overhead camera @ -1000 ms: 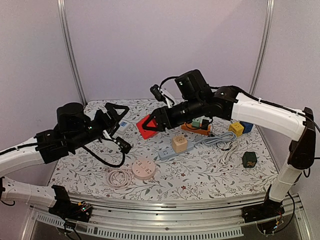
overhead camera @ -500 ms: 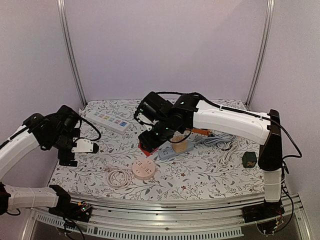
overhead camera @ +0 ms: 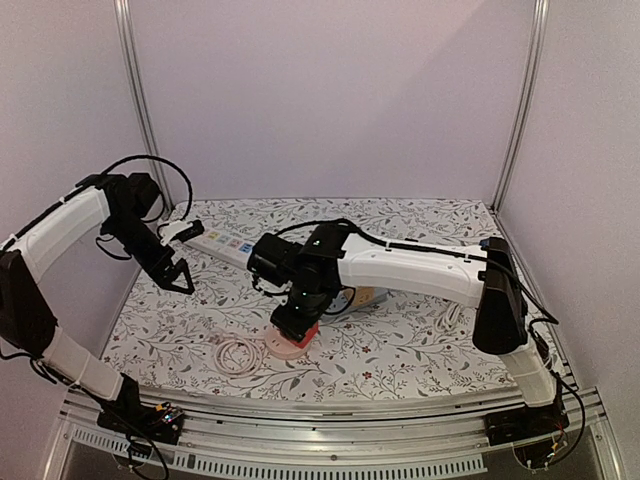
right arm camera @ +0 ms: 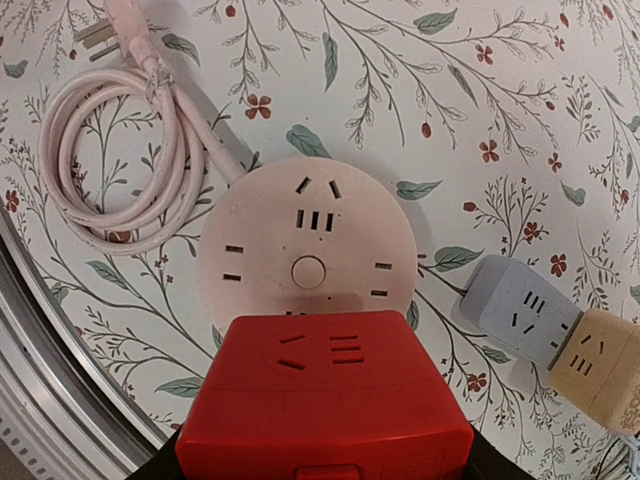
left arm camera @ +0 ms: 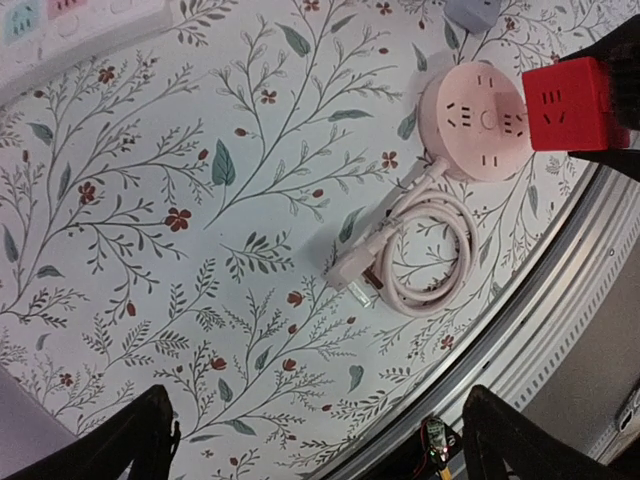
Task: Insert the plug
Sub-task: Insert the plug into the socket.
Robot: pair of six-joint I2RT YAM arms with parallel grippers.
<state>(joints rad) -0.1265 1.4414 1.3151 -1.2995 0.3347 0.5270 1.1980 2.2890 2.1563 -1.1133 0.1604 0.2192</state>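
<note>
My right gripper (overhead camera: 297,322) is shut on a red cube plug (overhead camera: 304,333). It holds the cube low over the near edge of the pink round socket (overhead camera: 283,346). In the right wrist view the red cube (right arm camera: 325,400) covers the bottom of the pink socket (right arm camera: 305,240), and whether they touch cannot be told. My left gripper (overhead camera: 181,279) is open and empty at the far left, well away. Its wrist view shows the pink socket (left arm camera: 478,135) and the red cube (left arm camera: 575,103) at the top right.
The socket's pink cable coil (overhead camera: 235,354) lies left of it, with its plug (left arm camera: 355,270) loose. A white power strip (overhead camera: 224,243) lies at the back left. A grey strip (right arm camera: 525,305) with a tan cube (right arm camera: 600,365) sits right of the socket. The metal rail (left arm camera: 560,300) borders the near edge.
My right arm has lowered the red cube almost straight down towards the pink round socket. My left arm has swung down to the far left.
</note>
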